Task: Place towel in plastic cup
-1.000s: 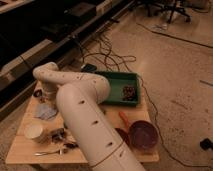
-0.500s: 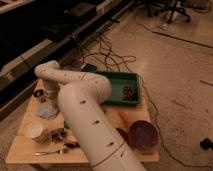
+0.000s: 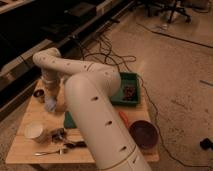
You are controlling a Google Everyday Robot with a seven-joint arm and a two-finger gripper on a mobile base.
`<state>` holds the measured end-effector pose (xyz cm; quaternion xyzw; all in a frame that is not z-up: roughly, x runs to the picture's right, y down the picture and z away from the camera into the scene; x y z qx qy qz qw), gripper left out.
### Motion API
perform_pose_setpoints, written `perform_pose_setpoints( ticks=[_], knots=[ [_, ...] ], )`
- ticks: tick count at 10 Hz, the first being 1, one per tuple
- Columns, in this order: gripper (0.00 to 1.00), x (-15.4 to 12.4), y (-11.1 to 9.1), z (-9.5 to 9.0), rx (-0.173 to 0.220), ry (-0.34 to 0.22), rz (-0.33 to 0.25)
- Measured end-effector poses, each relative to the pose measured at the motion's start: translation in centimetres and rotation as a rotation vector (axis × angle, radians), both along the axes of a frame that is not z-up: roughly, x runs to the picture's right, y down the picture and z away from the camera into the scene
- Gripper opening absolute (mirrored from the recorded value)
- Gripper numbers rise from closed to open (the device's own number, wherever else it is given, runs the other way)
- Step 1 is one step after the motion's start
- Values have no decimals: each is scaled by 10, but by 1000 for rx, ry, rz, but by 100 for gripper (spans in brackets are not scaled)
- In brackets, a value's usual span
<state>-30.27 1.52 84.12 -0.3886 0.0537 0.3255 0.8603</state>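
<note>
- Since the frame half a second ago, the arm [image 3: 85, 100] has raised its bend higher over the far left of the bench [image 3: 22, 150]. The gripper [image 3: 50, 104] has risen almost straight up, and the towel has been lifted off the bench.
- Gripper state: narrow, and it appears clamped on a pale bluish wad, taken to be the towel [image 3: 50, 106]. The towel hangs at the gripper tip above the left part of the bench.
- Target: the white cup [image 3: 34, 131] stands upright and open at about 7 o'clock from the gripper, near but apart from it. It is judged to be the plastic cup.
- Do not confuse it with the small dark cup [image 3: 39, 94], just beside the gripper at 10 o'clock.
- Procedure: keep the grip firm and carry the towel toward 7 o'clock at its present height. Stop with the wad centred over the cup mouth.
- Lower until the towel's bottom enters the rim, then release. A release from too high may drape the cloth over the edge.
- Caution: a light cup tips easily, so descend straight and avoid brushing the rim or the clutter [image 3: 57, 135] at the cup's 3 o'clock.
- Withdraw straight up.
</note>
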Motion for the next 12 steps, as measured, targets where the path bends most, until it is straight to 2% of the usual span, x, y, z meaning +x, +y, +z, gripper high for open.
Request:
perform_pose_setpoints(
  ticks=[1,2,3,6,7,10,12],
  knots=[
    [0,4,-13,-8,11,14,21],
    [0,19,-41,-13,24,45,69],
    [0,27,-53,-12,22,60,94],
    [0,64,-92,15,11,117,198],
    [0,74,-98,20,13,122,218],
    [0,91,-101,20,35,122,254],
    [0,93,-96,26,25,112,274]
  ],
)
